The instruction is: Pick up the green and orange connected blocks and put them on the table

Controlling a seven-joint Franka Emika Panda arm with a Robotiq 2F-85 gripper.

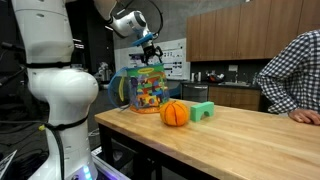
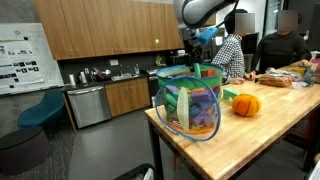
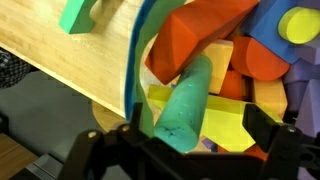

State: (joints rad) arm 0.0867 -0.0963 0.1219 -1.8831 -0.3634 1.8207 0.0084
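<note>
Pincer (image 3: 185, 142) hangs released straight above the green and orange blocks (image 3: 186, 100) in the bag (image 3: 134, 62), their long axis running between its jaws.

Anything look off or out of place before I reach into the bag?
Nothing looks spilled or damaged. Two things to note: the bag of blocks sits right at the corner of the table, close to its edge, and a green block lies loose outside it, beside the orange ball. The blocks inside are jumbled.

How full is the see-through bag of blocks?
Full. The bag is packed with colorful blocks nearly to its rim.
</note>
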